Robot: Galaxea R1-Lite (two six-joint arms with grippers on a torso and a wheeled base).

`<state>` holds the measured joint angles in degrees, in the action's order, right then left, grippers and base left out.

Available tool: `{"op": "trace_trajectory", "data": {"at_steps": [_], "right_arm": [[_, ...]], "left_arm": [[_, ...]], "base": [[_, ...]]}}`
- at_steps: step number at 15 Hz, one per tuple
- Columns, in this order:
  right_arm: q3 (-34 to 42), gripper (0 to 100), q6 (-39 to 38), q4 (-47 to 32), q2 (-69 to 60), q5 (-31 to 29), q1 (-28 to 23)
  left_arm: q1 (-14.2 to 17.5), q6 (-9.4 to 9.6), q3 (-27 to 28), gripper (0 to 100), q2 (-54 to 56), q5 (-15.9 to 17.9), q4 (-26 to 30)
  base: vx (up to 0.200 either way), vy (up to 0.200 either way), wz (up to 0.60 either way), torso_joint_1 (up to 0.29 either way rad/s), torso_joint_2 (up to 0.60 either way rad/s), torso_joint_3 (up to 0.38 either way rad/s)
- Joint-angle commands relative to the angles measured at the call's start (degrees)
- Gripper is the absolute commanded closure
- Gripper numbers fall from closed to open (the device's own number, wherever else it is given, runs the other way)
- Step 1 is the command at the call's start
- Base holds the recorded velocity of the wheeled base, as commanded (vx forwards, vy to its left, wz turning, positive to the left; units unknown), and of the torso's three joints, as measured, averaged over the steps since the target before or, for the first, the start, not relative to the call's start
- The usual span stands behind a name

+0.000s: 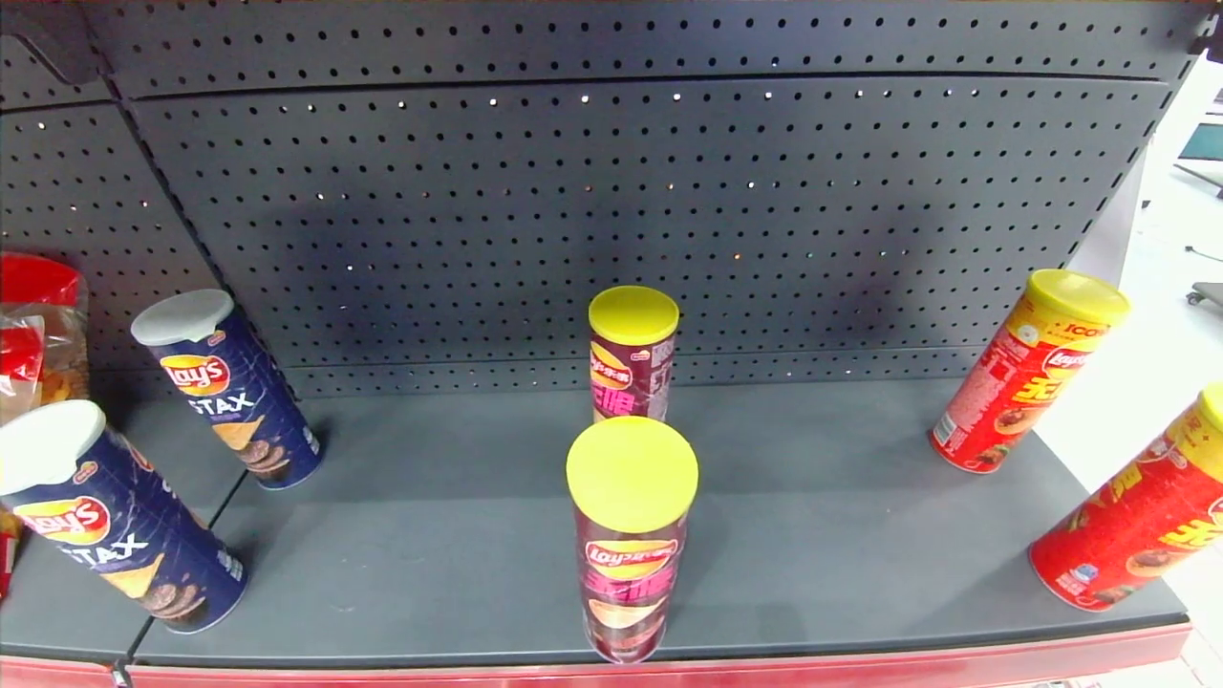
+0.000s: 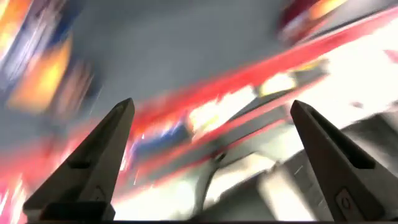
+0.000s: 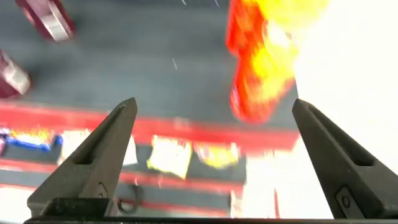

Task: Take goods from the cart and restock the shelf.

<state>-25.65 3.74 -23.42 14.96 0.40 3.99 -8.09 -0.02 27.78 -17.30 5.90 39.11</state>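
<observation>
At the far left of the shelf (image 1: pixel 459 535), well to the left of the front maroon can (image 1: pixel 631 535), you have a snack bag (image 1: pixel 33 334). Two blue chip cans stand to its right, the front blue can (image 1: pixel 115 521) and the rear blue can (image 1: pixel 234 397). Both are upright and stand well apart from the front maroon can. Directly behind that can is the rear maroon can (image 1: pixel 632 368), close to the pegboard back (image 1: pixel 573 210). Well to its right stand the rear red can (image 1: pixel 1027 373) and the front red can (image 1: pixel 1137 521), the latter near the shelf's right end and its red front lip (image 1: pixel 860 655).

Your left end effector (image 2: pixel 211 104) is released, with its fingers spread wide and nothing between them. Your right end effector (image 3: pixel 214 102) is released and empty too, looking at the shelf front.

With both empty, the step in hand is probably fetching the next can from the cart. Grip it around the body at mid-height and keep it upright. These cans are tall and narrow, so they will likely tip at a nudge.

Aim for the bare shelf on either side of the front maroon can. Bring the can in over the red lip and set it flat before you release. Give the front red can a wide berth, since a knock could send it off the shelf end.
</observation>
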Motion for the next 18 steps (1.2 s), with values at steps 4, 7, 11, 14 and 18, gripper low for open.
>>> {"op": "trace_trajectory", "data": {"at_steps": [4, 7, 11, 14, 18], "right_arm": [[14.66, 0, -0.05, 8.65, -11.27, 0.92, -2.05], [24.24, 0, -2.95, 23.95, -12.85, 1.71, -3.02], [24.42, 0, -3.04, 24.38, -14.87, 1.62, -3.90], [24.42, 0, -3.13, 23.33, -11.27, 0.65, -4.69], [25.65, 0, -2.95, 23.42, -14.34, 2.15, -3.55]], "left_arm": [[2.21, -3.32, -10.64, 0, 12.11, -14.43, -5.36], [2.21, -2.70, -21.98, 0, 12.11, -4.32, -29.79], [2.21, 0.29, -27.78, 0, 12.11, -4.67, -39.11], [16.44, 0.38, -27.78, 0, 9.12, -5.99, -39.11], [13.90, -0.24, -27.69, 0, 12.03, -2.30, -38.93]], "base": [[0.000, 0.000, 0.00, 0.000, 0.00, 0.000], [0.000, 0.000, 0.00, 0.000, 0.00, 0.000], [0.000, 0.000, 0.00, 0.000, 0.00, 0.000], [0.000, 0.000, 0.00, 0.000, 0.00, 0.000], [0.000, 0.000, 0.00, 0.000, 0.00, 0.000]]}}
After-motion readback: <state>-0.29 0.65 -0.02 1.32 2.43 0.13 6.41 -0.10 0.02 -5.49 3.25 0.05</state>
